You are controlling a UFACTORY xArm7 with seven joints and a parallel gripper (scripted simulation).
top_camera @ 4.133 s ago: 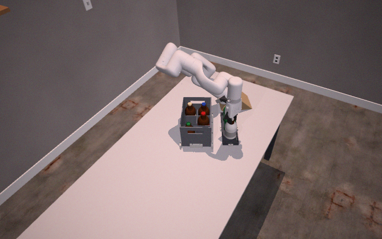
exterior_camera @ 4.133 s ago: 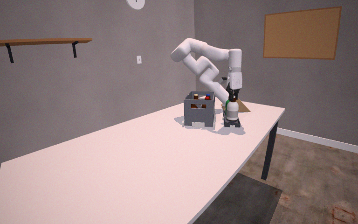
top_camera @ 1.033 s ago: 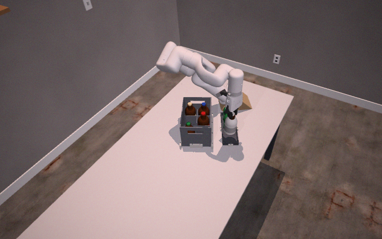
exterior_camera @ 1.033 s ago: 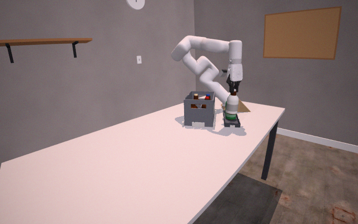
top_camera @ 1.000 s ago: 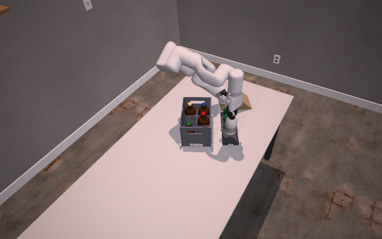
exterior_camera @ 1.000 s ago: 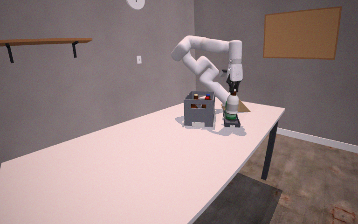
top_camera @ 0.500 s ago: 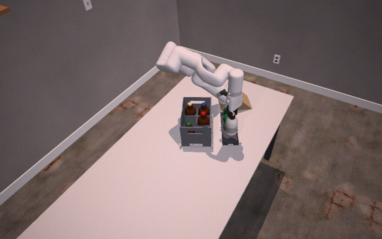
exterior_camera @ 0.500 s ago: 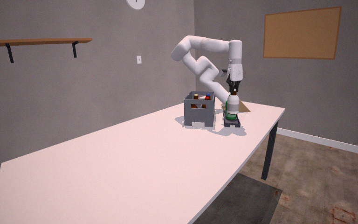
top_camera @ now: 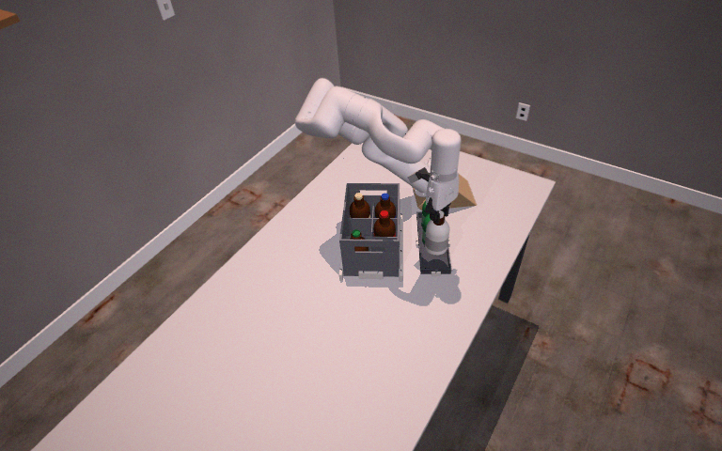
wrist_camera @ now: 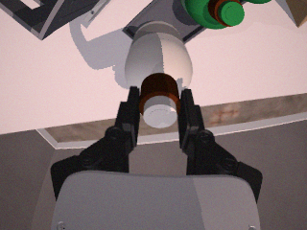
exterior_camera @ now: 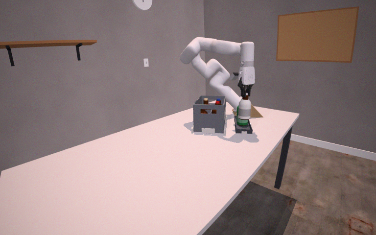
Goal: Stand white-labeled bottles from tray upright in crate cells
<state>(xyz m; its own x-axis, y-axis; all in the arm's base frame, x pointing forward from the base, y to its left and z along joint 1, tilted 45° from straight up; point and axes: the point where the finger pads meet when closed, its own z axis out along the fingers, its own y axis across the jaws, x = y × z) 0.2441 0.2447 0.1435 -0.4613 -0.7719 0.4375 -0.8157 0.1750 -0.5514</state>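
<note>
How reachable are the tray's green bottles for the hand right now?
Probably not yet: the hand is shut on the white-labeled bottle at its neck, so it's occupied. The green bottles stand just behind it, tops uncovered from above.

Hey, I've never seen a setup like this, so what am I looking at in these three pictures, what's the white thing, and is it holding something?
The white thing is a robot arm with several joints, mounted at the far end of a long white table. At its tip is a black pincer with two fingers.

One picture looks down from high up, one looks along the table from the side, and one comes from a camera on the arm's wrist, looking past the pincer.

On the table stands a grey crate divided into cells, with brown bottles in it. Beside it lies a small dark tray carrying green-labelled bottles.

The pincer is shut on the neck of a white-labelled bottle, which hangs upright over the tray. Whether it has fully left the tray is hard to tell.
</note>
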